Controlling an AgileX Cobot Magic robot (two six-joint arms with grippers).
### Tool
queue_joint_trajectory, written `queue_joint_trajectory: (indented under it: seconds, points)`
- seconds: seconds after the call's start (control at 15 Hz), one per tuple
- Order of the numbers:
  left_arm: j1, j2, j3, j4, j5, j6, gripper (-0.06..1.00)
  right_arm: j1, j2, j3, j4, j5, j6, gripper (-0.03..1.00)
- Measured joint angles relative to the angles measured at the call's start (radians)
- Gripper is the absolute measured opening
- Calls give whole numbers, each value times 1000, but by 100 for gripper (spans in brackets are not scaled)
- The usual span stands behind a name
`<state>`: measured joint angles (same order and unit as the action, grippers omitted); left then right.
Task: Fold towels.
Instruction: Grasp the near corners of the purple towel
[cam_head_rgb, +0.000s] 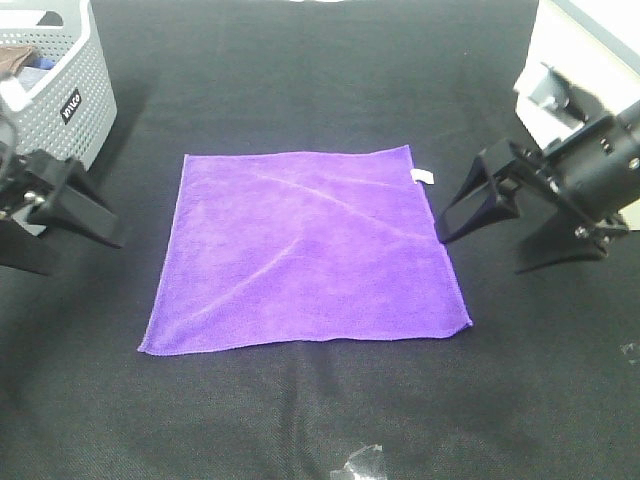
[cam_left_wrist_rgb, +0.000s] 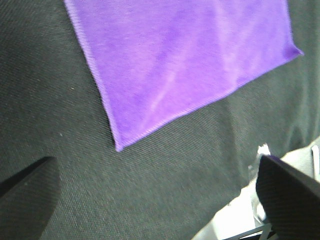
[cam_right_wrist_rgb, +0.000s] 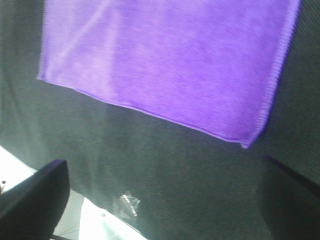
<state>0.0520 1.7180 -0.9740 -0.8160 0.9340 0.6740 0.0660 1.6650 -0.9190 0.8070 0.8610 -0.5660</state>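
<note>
Left gripper (cam_head_rgb: 85, 255), right gripper (cam_head_rgb: 480, 254) spread (both empty), purple towel (cam_head_rgb: 310, 255) flat between

The towel (cam_left_wrist_rgb: 190, 55) runs past both wrist views' edges; the grey basket (cam_head_rgb: 55, 75) shows some of its contents at the top.

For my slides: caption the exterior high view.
Purple square microfibre towel lies flat on black fabric table; left claw and right claw open beside it.
</note>
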Motion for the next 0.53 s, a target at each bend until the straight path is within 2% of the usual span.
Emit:
queue_joint_trajectory:
  seconds: [0.2,0.53]
  points:
    - [0,116,-42,0,-5,-7,99,0,124,-4,-4,-29,1,96]
    - [0,244,-49,0,-58,-8,99,0,220,-97,-4,-37,-7,96]
